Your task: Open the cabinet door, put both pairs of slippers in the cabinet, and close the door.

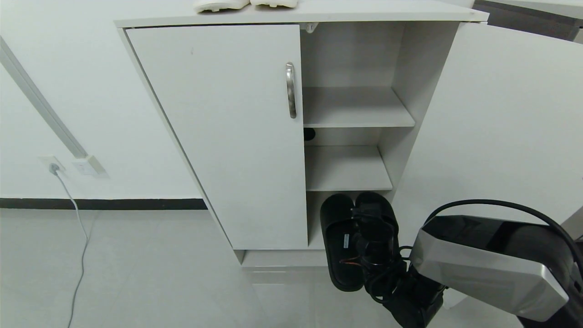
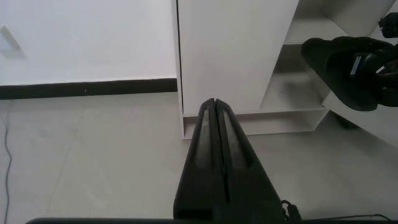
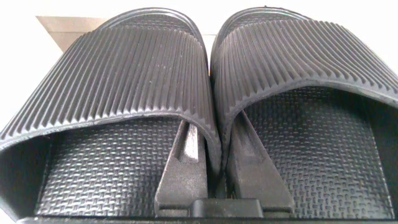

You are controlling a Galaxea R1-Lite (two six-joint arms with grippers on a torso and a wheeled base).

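Before the open cabinet (image 1: pixel 428 68), black slippers (image 1: pixel 348 241) hang at its bottom compartment (image 1: pixel 313 223).
Right end effector (image 3: pixel 214 162) pinches the pair together; next, likely slide them inside and release. White slippers (image 1: pixel 246 3) lie on top.

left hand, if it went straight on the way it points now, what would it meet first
Probably the white cabinet's closed door, near its lower edge: the shut left hand points at it. Depth is unclear, so it could meet the base strip below instead.
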